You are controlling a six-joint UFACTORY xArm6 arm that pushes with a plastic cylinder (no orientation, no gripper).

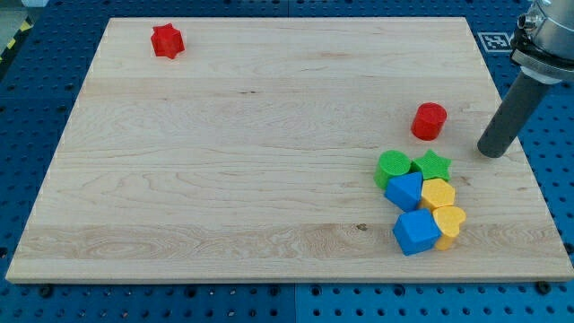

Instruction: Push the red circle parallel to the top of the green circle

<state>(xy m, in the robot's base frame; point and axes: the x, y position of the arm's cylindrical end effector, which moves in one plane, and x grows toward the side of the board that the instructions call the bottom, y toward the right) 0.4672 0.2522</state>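
The red circle [429, 121] sat on the wooden board [251, 152] near its right edge, roughly halfway between the top and bottom edges. It stood apart from every other block, with bare wood all round it. Just below it and slightly toward the view's left lay the green circle [392, 168], well short of touching it.

My tip [491, 151] rested to the view's right of the red circle, close to the board's right edge and a little lower than the circle, with a clear gap between the two. The rod carried nothing and touched no block; there are no jaws to open or close.

The green circle headed a tight cluster toward the bottom right corner. A green star [432, 165] touched it on the view's right. Beneath them sat a blue block [404, 191] and a yellow block [439, 193], then a blue cube [415, 232] beside a yellow heart [448, 221].

Far off, by the top left corner, a red star [167, 40] stood alone.
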